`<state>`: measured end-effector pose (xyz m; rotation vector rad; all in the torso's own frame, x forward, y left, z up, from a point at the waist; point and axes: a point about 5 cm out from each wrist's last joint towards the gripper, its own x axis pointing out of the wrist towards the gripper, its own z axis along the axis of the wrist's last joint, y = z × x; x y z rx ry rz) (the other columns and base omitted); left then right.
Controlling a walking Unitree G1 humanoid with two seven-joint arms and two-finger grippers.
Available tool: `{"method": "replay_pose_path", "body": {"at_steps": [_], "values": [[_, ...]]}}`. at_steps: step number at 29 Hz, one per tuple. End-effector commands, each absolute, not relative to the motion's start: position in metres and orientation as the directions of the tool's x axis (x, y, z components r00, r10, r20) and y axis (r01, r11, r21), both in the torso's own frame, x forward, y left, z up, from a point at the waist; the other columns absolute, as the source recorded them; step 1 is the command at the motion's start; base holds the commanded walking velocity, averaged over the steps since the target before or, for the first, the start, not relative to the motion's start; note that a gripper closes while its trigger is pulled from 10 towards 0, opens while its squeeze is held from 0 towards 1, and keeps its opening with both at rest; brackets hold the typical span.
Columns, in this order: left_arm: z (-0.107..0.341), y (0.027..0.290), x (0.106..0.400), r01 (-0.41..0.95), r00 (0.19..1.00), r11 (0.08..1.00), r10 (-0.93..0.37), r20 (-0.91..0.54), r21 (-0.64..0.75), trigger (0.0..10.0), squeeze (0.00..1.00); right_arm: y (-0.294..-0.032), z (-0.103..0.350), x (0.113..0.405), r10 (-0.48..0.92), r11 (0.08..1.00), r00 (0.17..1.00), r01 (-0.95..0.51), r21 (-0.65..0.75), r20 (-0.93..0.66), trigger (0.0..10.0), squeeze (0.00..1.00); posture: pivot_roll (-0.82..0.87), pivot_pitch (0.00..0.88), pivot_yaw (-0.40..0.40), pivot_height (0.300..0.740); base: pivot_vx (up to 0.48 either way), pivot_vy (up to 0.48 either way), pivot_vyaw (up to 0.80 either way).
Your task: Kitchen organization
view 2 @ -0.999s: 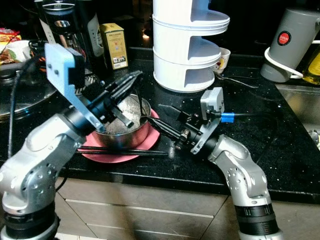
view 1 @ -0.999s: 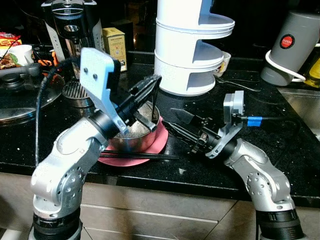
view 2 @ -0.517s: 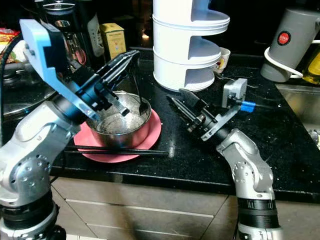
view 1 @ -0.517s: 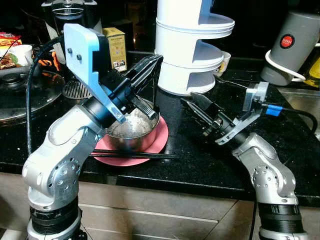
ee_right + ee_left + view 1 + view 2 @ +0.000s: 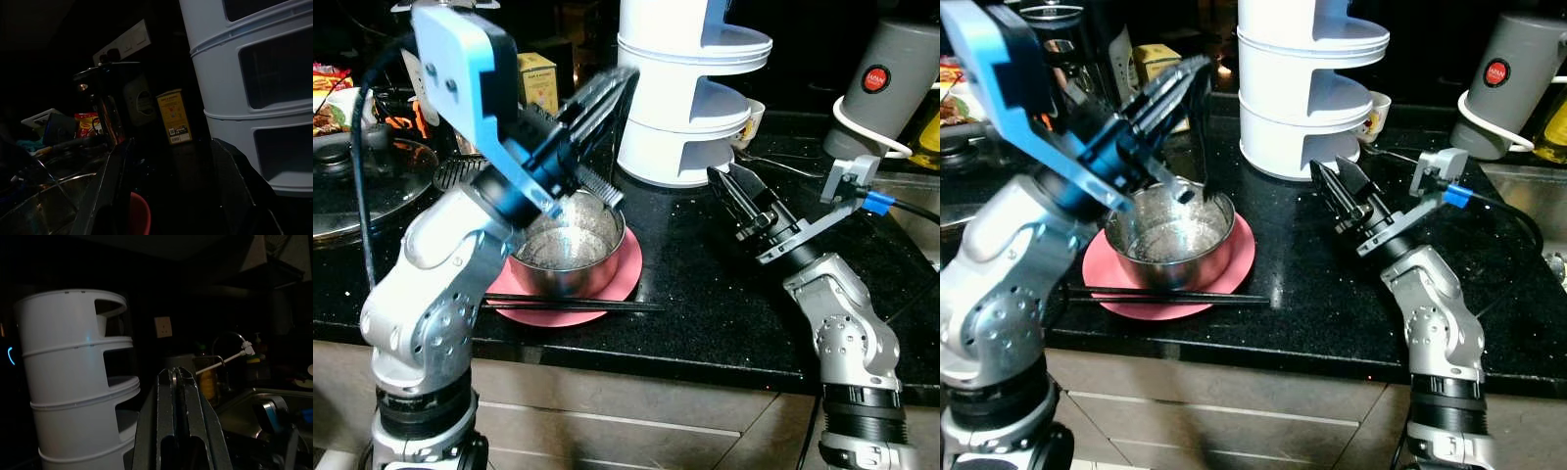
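Note:
A steel bowl (image 5: 570, 240) sits on a pink plate (image 5: 619, 279) near the counter's front edge. Black chopsticks (image 5: 587, 305) lie across the plate's front. My left gripper (image 5: 1199, 69) is raised above the bowl, pointing toward the white tiered rack (image 5: 680, 98). Its fingers are shut on a thin spoon (image 5: 1204, 147) that hangs down to the bowl's rim. In the left wrist view the fingers (image 5: 166, 396) press together on a sliver of metal. My right gripper (image 5: 725, 177) is open in the air, right of the bowl and in front of the rack's base.
A coffee machine (image 5: 1067, 39) and yellow box (image 5: 538, 80) stand at the back left, with a pan lid (image 5: 362, 191) beside them. A grey kettle (image 5: 886, 88) and sink (image 5: 911, 201) are at the right. A small bowl (image 5: 751, 119) sits behind the rack.
My left gripper has risen out of the bowl, taking the spoon up with it. My right gripper has drawn back from the plate, up and to the right.

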<state>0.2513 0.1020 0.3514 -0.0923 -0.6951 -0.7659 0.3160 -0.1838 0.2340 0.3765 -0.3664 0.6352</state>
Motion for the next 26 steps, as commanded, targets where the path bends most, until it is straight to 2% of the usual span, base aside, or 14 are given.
{"method": "replay_pose_path", "body": {"at_steps": [1,11,20,21,26], "values": [[0.354,0.103,0.254,0.656,0.512,0.734,-0.605,0.609,0.178,0.0,0.0,-0.186,0.236,0.318,0.479,0.743,0.749,-0.623,0.243,0.458,10.0,0.0,0.02,0.0,-0.027,0.74,0.0,0.0,0.0],[0.371,0.111,0.267,0.633,0.518,0.755,-0.575,0.633,0.168,0.0,0.0,-0.19,0.234,0.317,0.472,0.752,0.755,-0.615,0.238,0.455,10.0,0.0,0.01,0.0,-0.024,0.74,0.0,0.0,0.0],[0.364,0.116,0.285,0.615,0.55,0.775,-0.553,0.626,0.145,0.0,0.0,-0.194,0.236,0.315,0.476,0.752,0.749,-0.619,0.229,0.461,10.0,0.0,0.01,0.0,-0.018,0.74,0.0,0.0,0.0],[0.358,0.118,0.293,0.597,0.576,0.789,-0.548,0.607,0.145,10.0,0.0,-0.193,0.236,0.312,0.489,0.74,0.737,-0.634,0.224,0.467,10.0,0.0,0.0,0.0,-0.015,0.74,0.0,-0.326,0.0],[0.353,0.123,0.3,0.583,0.604,0.802,-0.534,0.592,0.13,10.0,0.0,-0.189,0.235,0.308,0.515,0.725,0.721,-0.654,0.213,0.463,10.0,0.0,0.0,0.0,-0.012,0.74,0.0,-0.426,0.0]]}}
